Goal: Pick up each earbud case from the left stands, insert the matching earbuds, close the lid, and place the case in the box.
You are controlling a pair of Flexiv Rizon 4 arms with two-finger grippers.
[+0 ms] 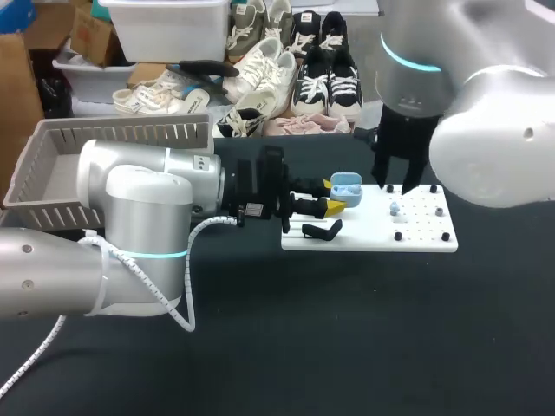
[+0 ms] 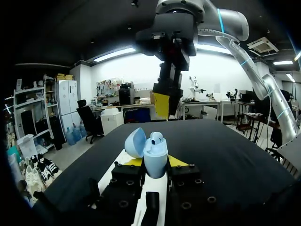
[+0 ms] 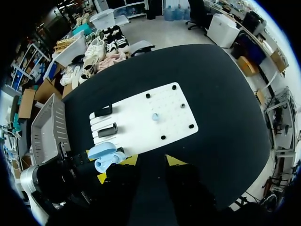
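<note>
earbud (image 1: pixel 394 208) loose on white board (image 1: pixel 373 240), black stand (image 1: pixel 323 230) beside open case (image 1: pixel 345 190)

No lettering is showing clearly enough to read. A small white sticker (image 1: pixel 252 210) is sitting on the left arm (image 1: pixel 147 199), left of centre frame, its print too small.

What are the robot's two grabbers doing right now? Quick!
Left gripper: shut on the blue earbud case, whose lid is open.
Right gripper: open, holding nothing, above the white board.
</note>
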